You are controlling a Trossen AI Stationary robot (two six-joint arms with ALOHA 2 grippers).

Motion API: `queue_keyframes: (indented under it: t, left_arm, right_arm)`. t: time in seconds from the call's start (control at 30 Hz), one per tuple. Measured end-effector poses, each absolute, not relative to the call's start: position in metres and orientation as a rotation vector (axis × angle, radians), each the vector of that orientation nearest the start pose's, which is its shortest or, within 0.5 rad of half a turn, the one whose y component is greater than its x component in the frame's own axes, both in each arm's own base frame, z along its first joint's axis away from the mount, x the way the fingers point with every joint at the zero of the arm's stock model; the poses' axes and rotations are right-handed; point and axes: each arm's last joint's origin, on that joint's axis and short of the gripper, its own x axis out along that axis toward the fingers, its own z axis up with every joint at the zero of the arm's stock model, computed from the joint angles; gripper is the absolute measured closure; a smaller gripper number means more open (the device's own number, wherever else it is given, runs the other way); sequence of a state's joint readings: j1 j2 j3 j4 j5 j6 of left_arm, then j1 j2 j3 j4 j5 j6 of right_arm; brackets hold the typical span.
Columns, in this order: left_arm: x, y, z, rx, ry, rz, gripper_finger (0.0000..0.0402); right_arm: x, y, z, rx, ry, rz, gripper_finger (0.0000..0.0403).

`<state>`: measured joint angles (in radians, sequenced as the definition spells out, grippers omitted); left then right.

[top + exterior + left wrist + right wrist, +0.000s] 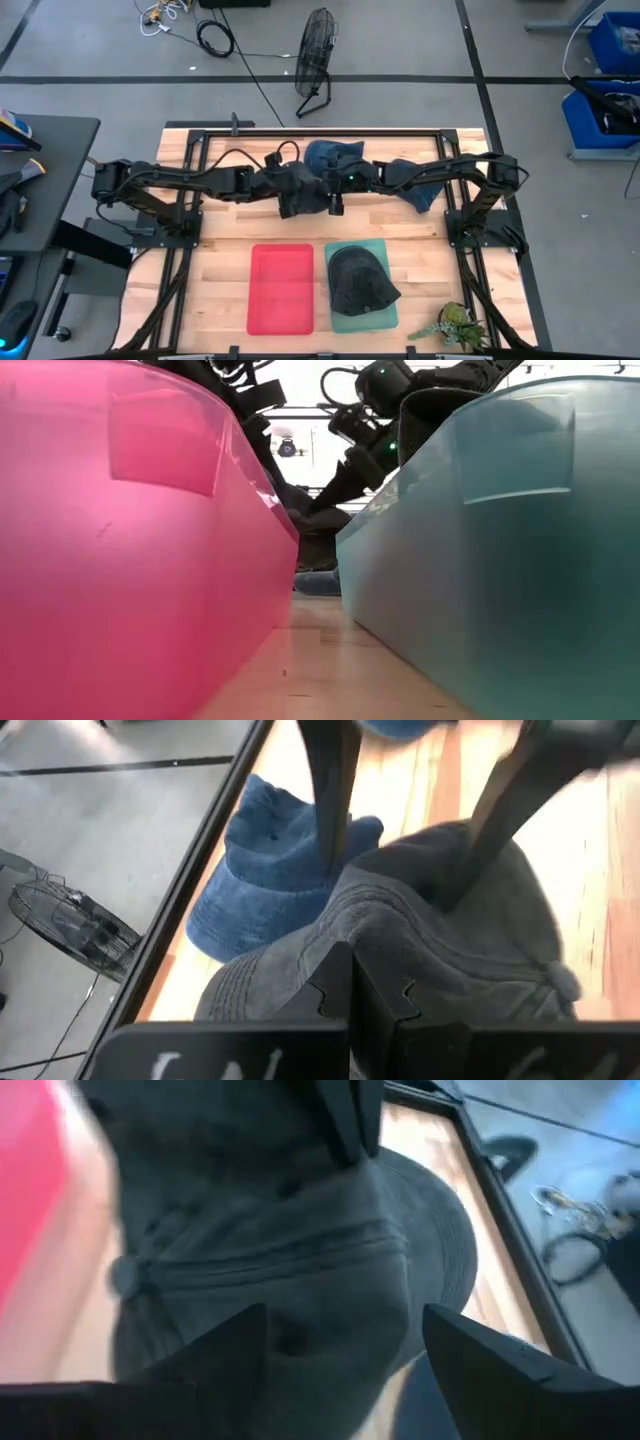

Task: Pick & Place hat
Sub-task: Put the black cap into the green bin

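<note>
Grey stitched-brim hat (420,950): left gripper (360,995) pinches it w/ fingers together; right gripper (345,1335) spread over it.

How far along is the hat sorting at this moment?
Done: one dark grey cap lies in the teal plastic tray. In hand: both grippers, left and right, meet at a grey cap at the table's far side; the left looks shut on it. Left: the red plastic tray holds nothing, and blue denim caps wait.

Two dark, jointed arms with black cables looped along their links; a small green light glows near the right wrist (352,180), and the fingers (500,1370) are matte black
</note>
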<state>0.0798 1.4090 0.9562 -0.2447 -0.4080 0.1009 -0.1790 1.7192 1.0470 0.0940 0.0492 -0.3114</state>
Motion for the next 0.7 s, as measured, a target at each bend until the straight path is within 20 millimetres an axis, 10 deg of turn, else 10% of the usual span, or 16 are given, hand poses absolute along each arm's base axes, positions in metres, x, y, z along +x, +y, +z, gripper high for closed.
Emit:
queue_keyframes:
  t: [0.27, 0.7]
  left_arm:
    - [0.297, 0.025, 0.253, 0.256, 0.687, 0.391, 0.0398]
    - [0.293, 0.043, 0.251, 0.201, 0.721, 0.487, 0.0327]
  right_arm:
    - [0.363, -0.071, 0.198, -0.241, 0.657, -0.237, 0.0163]
    - [0.356, -0.07, 0.19, -0.141, 0.753, -0.261, 0.0389]
